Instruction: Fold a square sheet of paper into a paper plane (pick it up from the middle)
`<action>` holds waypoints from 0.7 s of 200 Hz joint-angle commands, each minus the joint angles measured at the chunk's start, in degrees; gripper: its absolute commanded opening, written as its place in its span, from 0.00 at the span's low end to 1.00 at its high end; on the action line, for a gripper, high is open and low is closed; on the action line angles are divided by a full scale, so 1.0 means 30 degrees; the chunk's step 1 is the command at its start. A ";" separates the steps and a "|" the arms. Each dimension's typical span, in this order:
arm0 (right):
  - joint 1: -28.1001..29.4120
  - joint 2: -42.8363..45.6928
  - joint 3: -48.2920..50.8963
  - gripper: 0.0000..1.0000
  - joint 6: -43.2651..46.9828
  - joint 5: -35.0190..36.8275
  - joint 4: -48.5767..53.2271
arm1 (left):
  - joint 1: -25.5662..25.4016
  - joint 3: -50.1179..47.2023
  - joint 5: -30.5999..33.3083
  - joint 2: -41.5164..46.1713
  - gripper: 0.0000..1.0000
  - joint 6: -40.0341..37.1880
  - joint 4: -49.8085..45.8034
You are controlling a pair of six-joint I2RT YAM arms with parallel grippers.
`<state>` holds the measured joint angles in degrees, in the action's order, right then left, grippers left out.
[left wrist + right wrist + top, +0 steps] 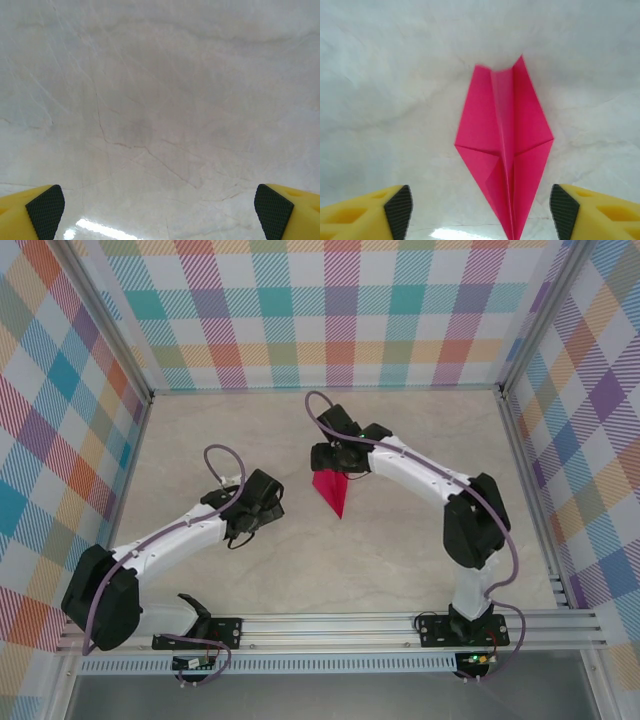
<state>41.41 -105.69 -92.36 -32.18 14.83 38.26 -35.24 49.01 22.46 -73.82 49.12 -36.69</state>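
Marble-look table, open room on every side. Left gripper spread wide, holding nothing. Right gripper wide too, gripping nothing. Pink plane flat between its jaws, long axis straight ahead, nose nearest, tail away.

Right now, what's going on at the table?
The pink paper plane lies folded on the table, near the middle. The right gripper hovers over it with its jaws open, one finger on either side of its pointed end, not gripping it. The left gripper is open above bare table beside the plane, holding nothing.
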 commanded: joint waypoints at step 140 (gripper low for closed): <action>-1.0271 1.1323 1.6899 1.00 0.4314 0.5676 -1.1643 | 0.8851 -0.5407 0.4858 0.5251 1.00 -1.0809 0.9730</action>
<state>13.32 -71.09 -45.32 -23.97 29.91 14.46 -11.75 37.04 38.48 -58.22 24.60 -20.88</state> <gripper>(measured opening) 0.997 0.998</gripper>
